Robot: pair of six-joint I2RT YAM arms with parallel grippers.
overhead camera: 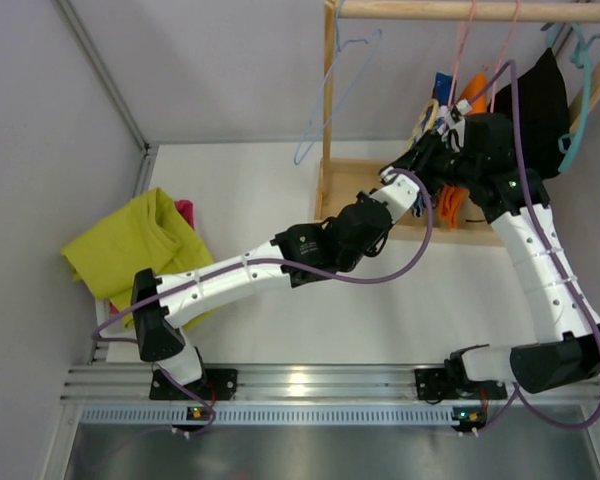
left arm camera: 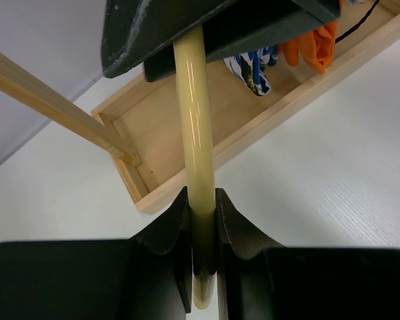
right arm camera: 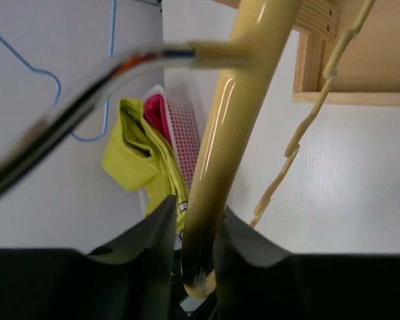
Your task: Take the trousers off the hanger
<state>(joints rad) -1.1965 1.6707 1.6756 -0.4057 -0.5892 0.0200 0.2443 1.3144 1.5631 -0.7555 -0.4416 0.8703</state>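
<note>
White table (overhead camera: 270,190), evenly lit. Plain grey walls (overhead camera: 210,60) at 9 and 12 o'clock. Wooden rack (overhead camera: 329,110) at 1 o'clock. Aluminium rail (overhead camera: 310,380) at 6 o'clock.

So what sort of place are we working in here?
Probably a lab test cell mocked up as a laundry corner: a bare white table between plain partition walls, with a wooden clothes rack, a cream hanger and folded trousers piled at the left.
</note>
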